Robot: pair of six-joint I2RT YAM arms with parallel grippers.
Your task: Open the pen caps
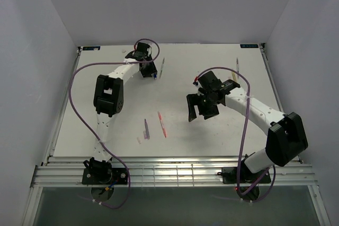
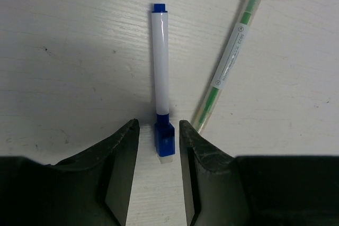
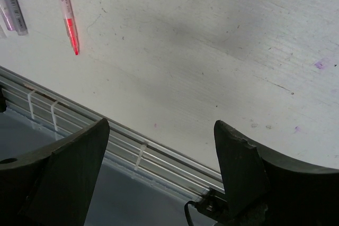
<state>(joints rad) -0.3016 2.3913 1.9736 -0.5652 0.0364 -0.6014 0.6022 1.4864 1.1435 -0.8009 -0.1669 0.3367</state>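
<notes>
The left claw (image 2: 158, 132), at lower centre of its wrist view, stands spread around the blue cap (image 2: 164, 140) with narrow gaps on both sides. The right claw (image 3: 161, 130) is spread wide and empty above the table (image 3: 212, 41).

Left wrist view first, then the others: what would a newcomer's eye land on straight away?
The left claw straddles the blue cap of a white-bodied pen, jaws open around it, a green pen slanting alongside. The right claw hangs wide open and empty above the table near its front edge, with a red pen and a purple pen off to one side.
</notes>
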